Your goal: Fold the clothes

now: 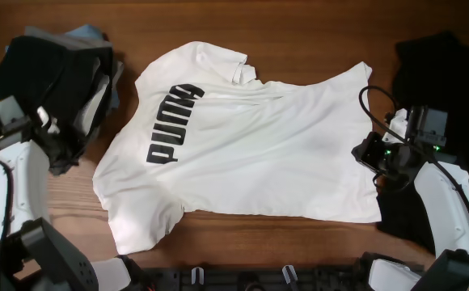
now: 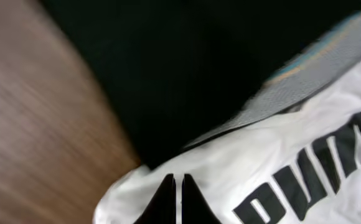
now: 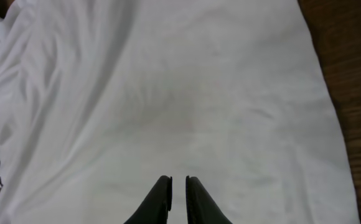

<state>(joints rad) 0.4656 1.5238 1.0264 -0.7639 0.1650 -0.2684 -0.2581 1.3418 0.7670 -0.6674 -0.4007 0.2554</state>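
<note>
The white T-shirt [image 1: 251, 153] with black PUMA lettering lies spread out, chest up, in the middle of the table. My right gripper [image 1: 364, 153] sits at its hem on the right. In the right wrist view the right gripper [image 3: 178, 179] has its jaws drawn almost together on the white cloth [image 3: 187, 93]. My left gripper [image 1: 58, 155] stands off the shirt's left sleeve, beside a pile topped by a black garment [image 1: 48, 73]. The left gripper [image 2: 175, 177] is shut with nothing in it, and the sleeve [image 2: 230, 168] lies beyond its tips.
Grey and blue pieces [image 1: 89, 34] show under the black garment in the left pile. Another black garment [image 1: 437, 56] lies at the right edge behind my right arm. Bare wood [image 1: 299, 32] runs along the far side.
</note>
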